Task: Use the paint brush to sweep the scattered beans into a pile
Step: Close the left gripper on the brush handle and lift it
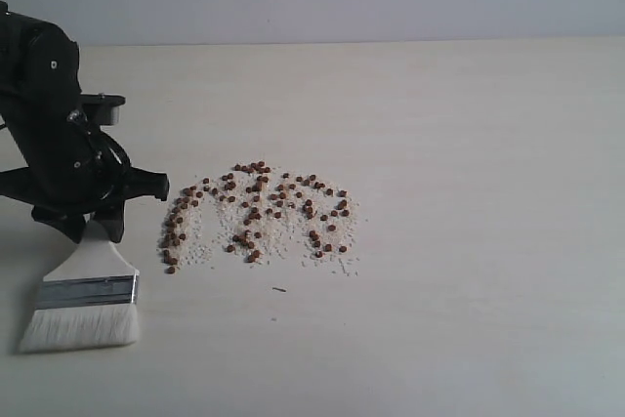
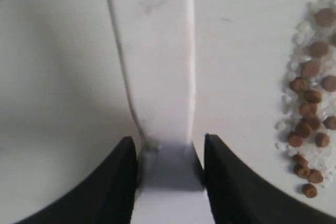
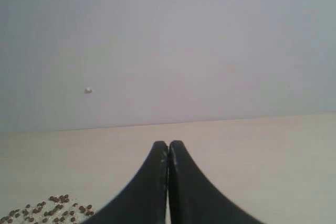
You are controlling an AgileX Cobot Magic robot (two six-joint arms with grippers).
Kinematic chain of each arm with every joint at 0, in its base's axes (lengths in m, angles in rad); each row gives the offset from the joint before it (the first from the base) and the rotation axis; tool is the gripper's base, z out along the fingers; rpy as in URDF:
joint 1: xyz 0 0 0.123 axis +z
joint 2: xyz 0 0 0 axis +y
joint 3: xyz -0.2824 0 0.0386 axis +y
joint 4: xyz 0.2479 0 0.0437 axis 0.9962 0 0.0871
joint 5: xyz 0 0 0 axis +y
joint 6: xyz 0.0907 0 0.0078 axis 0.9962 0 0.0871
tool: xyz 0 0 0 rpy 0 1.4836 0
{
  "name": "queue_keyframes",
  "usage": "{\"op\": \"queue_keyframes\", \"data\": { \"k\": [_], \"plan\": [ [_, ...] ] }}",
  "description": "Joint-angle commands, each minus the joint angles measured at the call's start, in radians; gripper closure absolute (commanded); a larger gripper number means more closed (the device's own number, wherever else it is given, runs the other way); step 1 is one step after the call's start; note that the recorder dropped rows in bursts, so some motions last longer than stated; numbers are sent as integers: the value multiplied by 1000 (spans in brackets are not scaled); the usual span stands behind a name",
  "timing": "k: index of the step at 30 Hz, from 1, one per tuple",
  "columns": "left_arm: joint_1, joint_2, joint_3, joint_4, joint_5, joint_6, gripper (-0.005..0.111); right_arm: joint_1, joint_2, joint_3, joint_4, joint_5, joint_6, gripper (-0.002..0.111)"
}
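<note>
Leftmost, item 1: left gripper [image 1: 95, 229], black, hard-shelled, just left of the beans [image 1: 256, 214]. Its jaws press on both edges of the brush handle [image 2: 157, 51]; it holds the brush.

Item 2: paint brush [image 1: 90, 285], hanging from that gripper, left of the beans and a little nearer the camera, not touching them. The handle is pale smooth wood that flares wide. The ferrule [image 1: 88, 291] is a bright metal band. The bristles [image 1: 78, 327] are off-white, soft and slightly splayed, and appear to meet the table [image 1: 469, 241].

Item 3: beans, small round reddish-brown pieces spread in loose arcs over a bed of fine white grains [image 1: 210, 246]. None are piled yet.

Item 4: table, pale and matt with a faint grain, bare to the right of the beans.

Item 5: right gripper [image 3: 168, 148], out of the exterior view, black tapered jaws pressed together with nothing between them. It looks well clear of the beans.

Hazards, as judged:
- The smooth handle is pinched only at its edges and may twist or slip under sweeping load.
- Round beans may roll past the brush ends or scatter rightward if struck fast.
- Soft bristles pressed too lightly may ride over beans.
- The grains will likely be swept along with them.
</note>
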Motion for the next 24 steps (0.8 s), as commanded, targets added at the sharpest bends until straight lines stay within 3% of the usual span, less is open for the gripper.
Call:
{"op": "queue_keyframes", "data": {
  "k": [1,24],
  "plan": [
    [-3,6,3,5,-14,17,107,-5,-7,4,-6,-6,-5,108],
    [-3,-208,3,20,97,57,107,-5,-7,4,-1,-6,-5,108]
  ]
}}
